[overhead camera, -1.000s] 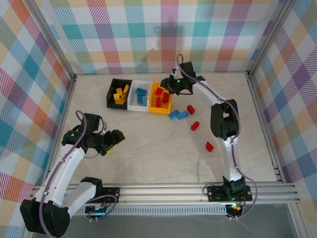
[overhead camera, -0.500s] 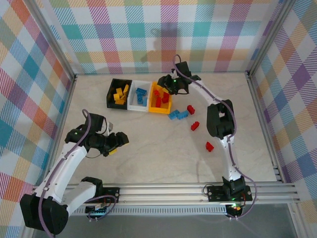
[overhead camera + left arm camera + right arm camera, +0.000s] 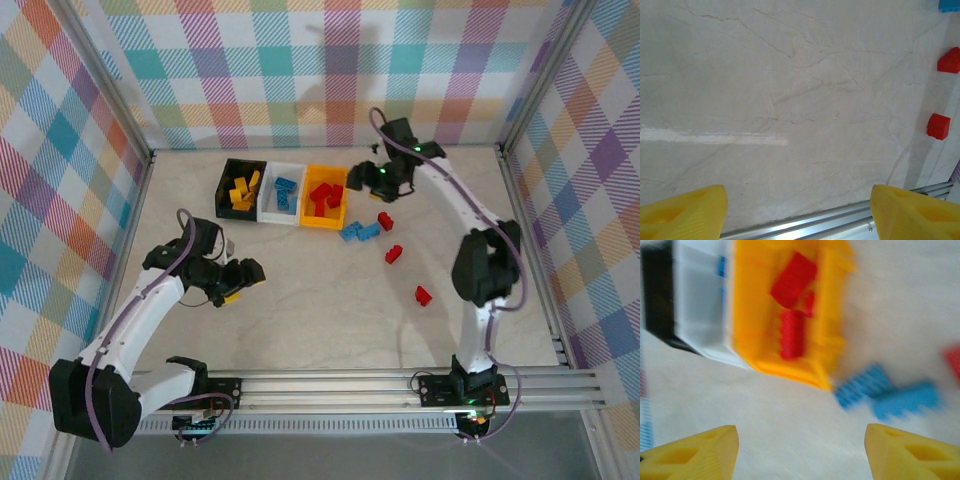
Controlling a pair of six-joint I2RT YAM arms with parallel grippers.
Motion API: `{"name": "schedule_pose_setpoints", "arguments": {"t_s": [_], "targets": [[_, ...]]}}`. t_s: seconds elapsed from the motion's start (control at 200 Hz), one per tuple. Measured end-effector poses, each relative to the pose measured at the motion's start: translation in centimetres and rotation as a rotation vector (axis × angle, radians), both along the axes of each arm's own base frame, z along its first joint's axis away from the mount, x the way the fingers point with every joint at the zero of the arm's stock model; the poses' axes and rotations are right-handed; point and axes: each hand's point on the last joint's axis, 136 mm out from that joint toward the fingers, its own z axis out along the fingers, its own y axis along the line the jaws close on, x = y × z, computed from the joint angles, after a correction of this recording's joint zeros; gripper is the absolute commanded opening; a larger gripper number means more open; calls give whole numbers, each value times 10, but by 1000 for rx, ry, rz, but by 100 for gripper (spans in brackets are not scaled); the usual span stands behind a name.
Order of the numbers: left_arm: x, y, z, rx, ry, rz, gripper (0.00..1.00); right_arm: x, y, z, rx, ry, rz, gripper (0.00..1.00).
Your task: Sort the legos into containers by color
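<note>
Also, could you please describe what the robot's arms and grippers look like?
Both the left arm and right arm have white link shells with black joints, and a dark cable loops along each. The left gripper and right gripper are black, with yellow fingers showing moulded recesses.

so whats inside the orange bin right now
Red bricks lie inside the orange bin, piled together near its middle. They overlap, so an exact count and the bin floor beneath them stay hidden.
</note>
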Motion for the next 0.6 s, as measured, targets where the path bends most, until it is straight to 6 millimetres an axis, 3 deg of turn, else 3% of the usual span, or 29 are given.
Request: {"name": "schedule_pose_setpoints", "arguments": {"t_s": [0.12, 0.195, 0.415, 0.6], "targets": [[6, -11, -1, -8, -10, -4, 76, -44, -50, -19, -116, 89, -26, 66], [9, -20, -7, -4, 6, -23, 76, -64, -68, -40, -162, 170, -43, 65], [26, -50, -25, 30, 78, -110, 77, -119, -77, -106, -176, 426, -171, 64], [40, -70, -16, 46, 16, -162, 78, -114, -73, -116, -116, 467, -351, 62]]}}
